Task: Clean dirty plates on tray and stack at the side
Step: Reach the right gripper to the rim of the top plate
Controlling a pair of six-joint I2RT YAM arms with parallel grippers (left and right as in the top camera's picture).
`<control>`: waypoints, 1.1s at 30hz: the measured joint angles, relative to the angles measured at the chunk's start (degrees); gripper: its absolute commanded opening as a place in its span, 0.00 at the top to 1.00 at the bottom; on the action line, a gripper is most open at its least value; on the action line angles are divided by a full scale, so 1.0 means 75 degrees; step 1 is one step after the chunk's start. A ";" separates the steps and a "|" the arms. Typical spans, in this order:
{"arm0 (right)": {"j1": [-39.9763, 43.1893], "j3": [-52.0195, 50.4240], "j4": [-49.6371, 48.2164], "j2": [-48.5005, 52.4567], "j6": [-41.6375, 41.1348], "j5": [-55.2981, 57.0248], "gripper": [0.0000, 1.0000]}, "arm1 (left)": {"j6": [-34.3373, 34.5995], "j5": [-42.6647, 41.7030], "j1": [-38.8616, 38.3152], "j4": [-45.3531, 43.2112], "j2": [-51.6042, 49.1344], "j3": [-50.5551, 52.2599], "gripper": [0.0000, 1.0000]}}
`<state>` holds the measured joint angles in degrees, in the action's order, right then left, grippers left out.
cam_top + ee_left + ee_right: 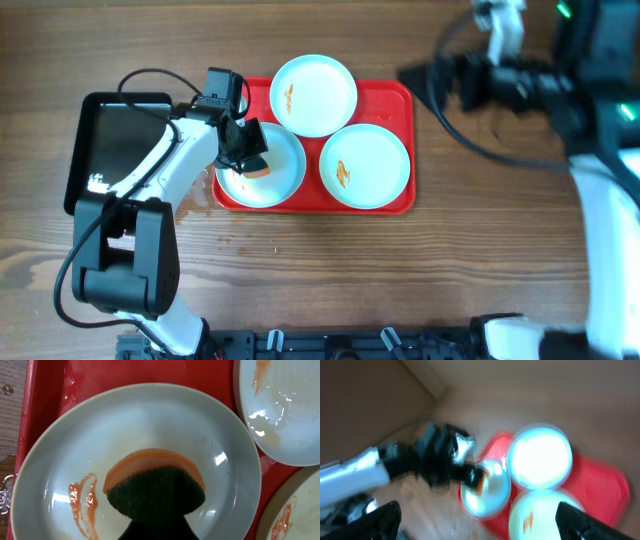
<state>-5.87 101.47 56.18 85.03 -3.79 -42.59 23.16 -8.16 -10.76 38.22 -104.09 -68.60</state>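
Scrubbing the leftmost plate (pixel 262 168) on the red tray (pixel 395 100).
The left pincer (pixel 248 150) grips a sponge (pixel 155 485) pressed onto that plate; the orange smear (pixel 82 502) beside it likely calls for a leftward wipe next. The rear plate (pixel 313 95) and right plate (pixel 365 165) wait, smeared. The right pincer (pixel 477 527) hangs wide above the tabletop (pixel 500 250).

Red tray (pixel 398 100), rectangular with rounded corners and a raised rim, lies flat on the wooden table. It holds three round, pale mint-white, shallow plates, all upright and close together. Rear plate (pixel 320 95) overhangs the tray's far rim and has an orange smear left of centre. Right plate (pixel 372 160) has an orange smear near its middle. Left plate (pixel 278 178) has a glossy wet surface and an orange streak near one edge.
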 measured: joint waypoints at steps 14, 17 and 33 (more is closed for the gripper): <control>-0.2911 0.0090 -0.1492 0.5333 -0.1667 0.2296 0.51 | 0.0000 0.0029 0.0000 0.0221 -0.0009 0.0003 0.96; -0.3319 0.0090 -0.1370 0.5552 -0.1690 0.3188 0.53 | 0.0000 0.0029 0.0000 0.0248 -0.0009 0.0003 0.96; -0.3500 0.0061 -0.1515 0.6137 -0.1763 0.3465 0.68 | 0.0000 0.0029 0.0000 0.0283 -0.0009 0.0003 0.96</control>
<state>-32.12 101.93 44.82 131.07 -17.02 -16.60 23.16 -7.94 -10.76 40.34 -104.16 -68.58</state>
